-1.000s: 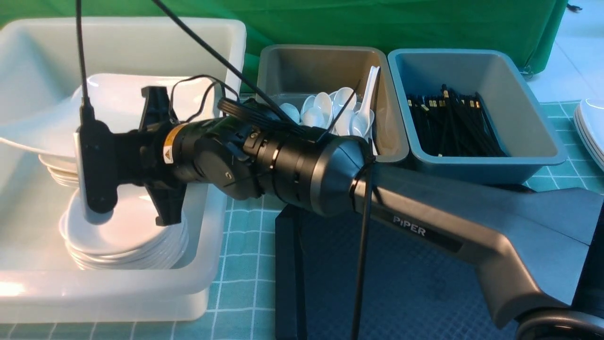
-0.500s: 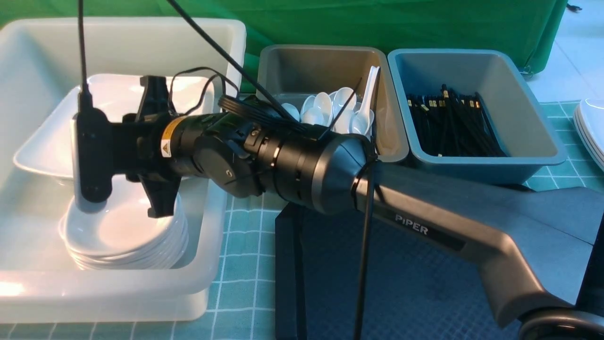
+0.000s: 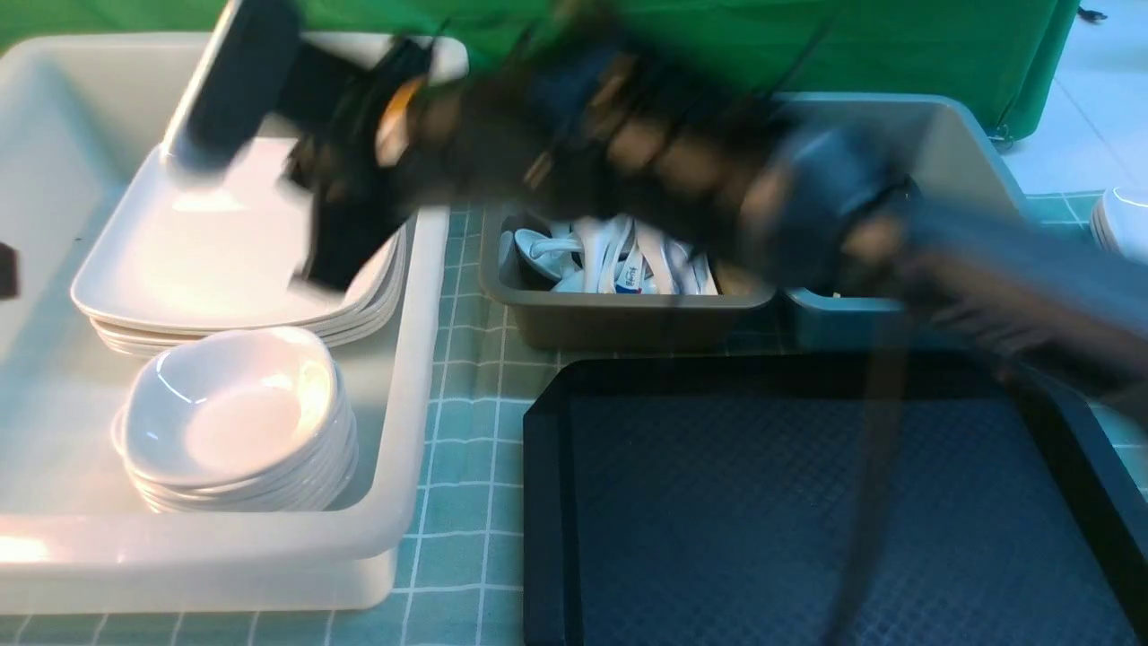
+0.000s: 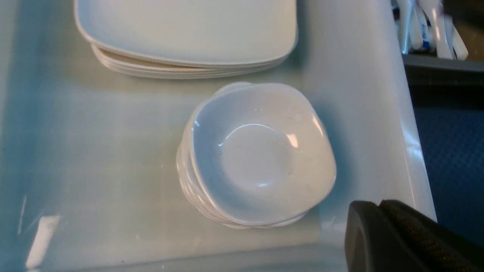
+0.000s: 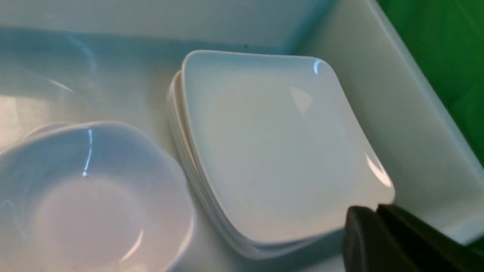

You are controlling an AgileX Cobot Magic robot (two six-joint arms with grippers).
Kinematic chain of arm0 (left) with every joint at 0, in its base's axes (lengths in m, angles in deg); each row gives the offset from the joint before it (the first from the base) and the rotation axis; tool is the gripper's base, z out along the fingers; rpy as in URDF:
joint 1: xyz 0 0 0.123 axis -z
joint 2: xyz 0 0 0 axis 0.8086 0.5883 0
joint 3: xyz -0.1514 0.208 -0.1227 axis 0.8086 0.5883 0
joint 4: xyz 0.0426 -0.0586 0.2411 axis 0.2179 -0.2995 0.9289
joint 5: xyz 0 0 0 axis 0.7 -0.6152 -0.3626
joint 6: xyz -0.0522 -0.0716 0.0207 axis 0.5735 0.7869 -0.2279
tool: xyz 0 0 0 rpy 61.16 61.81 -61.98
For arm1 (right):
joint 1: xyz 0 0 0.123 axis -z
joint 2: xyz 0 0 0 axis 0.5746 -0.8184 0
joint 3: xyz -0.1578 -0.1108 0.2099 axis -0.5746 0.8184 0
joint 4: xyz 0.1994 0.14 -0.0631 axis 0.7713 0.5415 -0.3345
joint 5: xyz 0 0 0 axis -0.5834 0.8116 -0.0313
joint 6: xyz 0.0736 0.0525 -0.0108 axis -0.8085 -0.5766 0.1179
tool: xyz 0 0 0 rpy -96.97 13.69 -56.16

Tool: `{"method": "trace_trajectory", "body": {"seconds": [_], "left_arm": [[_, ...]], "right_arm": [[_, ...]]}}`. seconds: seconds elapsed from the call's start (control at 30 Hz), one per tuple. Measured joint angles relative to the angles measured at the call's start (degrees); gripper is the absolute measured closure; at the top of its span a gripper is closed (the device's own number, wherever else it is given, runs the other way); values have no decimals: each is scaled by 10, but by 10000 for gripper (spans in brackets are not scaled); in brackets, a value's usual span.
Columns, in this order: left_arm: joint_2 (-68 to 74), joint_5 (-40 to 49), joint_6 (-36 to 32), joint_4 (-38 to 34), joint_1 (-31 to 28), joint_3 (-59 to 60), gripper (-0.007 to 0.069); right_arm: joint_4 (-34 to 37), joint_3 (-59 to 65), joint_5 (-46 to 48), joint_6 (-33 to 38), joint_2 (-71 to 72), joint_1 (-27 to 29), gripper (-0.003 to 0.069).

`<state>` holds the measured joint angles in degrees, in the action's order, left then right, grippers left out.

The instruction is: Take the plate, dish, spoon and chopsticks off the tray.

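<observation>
The white square plate (image 3: 224,260) (image 5: 276,151) lies flat on top of a stack of like plates in the white tub. My right gripper (image 3: 235,90) (image 5: 378,207) is a blurred shape above the tub's far side, shut and empty, its tips just off the plate's corner. A stack of small deep dishes (image 3: 238,413) (image 4: 261,151) stands in front of the plates. My left gripper (image 4: 379,204) is shut and empty over the tub's rim beside the dishes. White spoons (image 3: 619,260) fill the grey tub. The black tray (image 3: 807,502) is bare. The chopsticks are hidden behind the blurred arm.
The big white tub (image 3: 421,359) takes up the left. A grey tub (image 3: 619,314) and a blue-grey tub (image 3: 969,135) stand behind the tray. More white plates (image 3: 1121,224) sit at the right edge. My right arm sweeps blurred across the tubs.
The plate left my right gripper and dropped flat onto the stack. The right jaws closed, and the arm swings fast up and away from the tub.
</observation>
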<state>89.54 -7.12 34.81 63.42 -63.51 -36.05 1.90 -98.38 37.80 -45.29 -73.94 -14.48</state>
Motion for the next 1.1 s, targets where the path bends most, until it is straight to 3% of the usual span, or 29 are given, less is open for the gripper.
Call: {"method": "trace_trajectory", "body": {"seconds": [0.07,0.27,0.47,0.67,0.87,0.93,1.1], "left_arm": [[0,-3,-1,9,25,0,615],[-1,-12,-14,21,107,0,615],[-18,-13,-23,21,149,0,615],[-50,-25,-24,17,153,0,615],[-72,-35,-30,-13,153,8,615],[-86,-55,-46,-35,153,24,615],[-147,-92,-62,-73,153,85,615]], "right_arm": [[0,0,33,-38,32,18,630],[-9,4,215,-166,200,156,637],[-13,105,218,-191,390,285,637],[-13,397,87,-234,671,361,637],[-10,674,-69,-318,909,367,637],[-10,768,-166,-328,988,367,637],[-10,883,-295,-331,1096,367,627]]}}
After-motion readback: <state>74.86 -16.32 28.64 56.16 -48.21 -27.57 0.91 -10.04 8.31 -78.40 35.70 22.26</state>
